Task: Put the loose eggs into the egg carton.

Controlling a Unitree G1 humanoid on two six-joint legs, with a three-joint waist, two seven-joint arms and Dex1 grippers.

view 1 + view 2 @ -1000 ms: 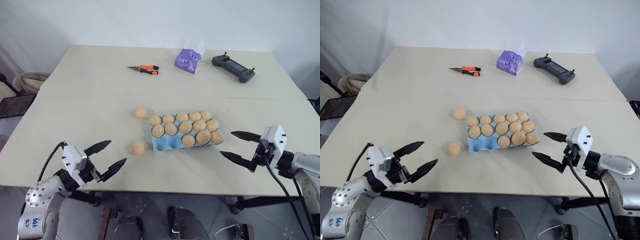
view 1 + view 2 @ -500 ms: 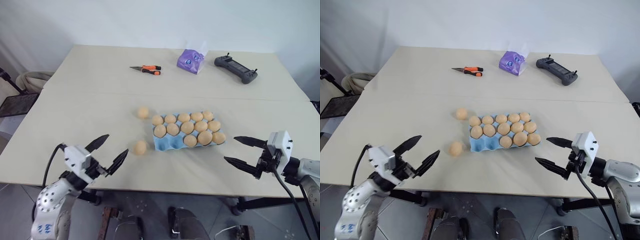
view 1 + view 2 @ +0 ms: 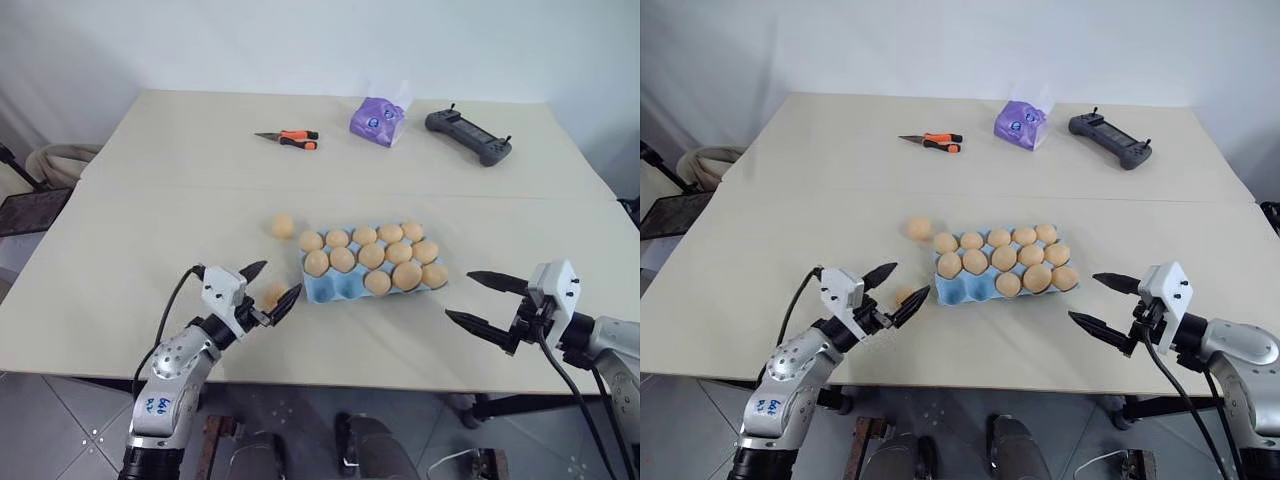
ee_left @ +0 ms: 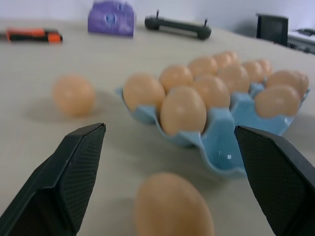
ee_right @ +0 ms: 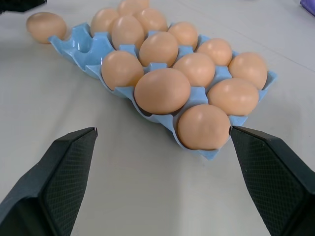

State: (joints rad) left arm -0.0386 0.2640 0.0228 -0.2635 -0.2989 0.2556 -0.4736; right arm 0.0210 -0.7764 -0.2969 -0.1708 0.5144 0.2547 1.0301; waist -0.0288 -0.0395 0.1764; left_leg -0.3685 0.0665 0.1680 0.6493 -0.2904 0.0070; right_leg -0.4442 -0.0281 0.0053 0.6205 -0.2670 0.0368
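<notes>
Beside the light blue egg carton (image 3: 335,287), a pale orange-tan loose egg (image 4: 173,208) lies between the spread left end effector (image 3: 274,287).

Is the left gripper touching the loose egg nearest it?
Apart. In the left wrist view the egg lies between the open left gripper fingers, bare table either side.

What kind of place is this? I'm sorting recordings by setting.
Probably a robot test room, not a kitchen: a plain beige table against a bare white wall, with a black handheld controller and orange-handled pliers lying behind the light blue egg carton.
</notes>
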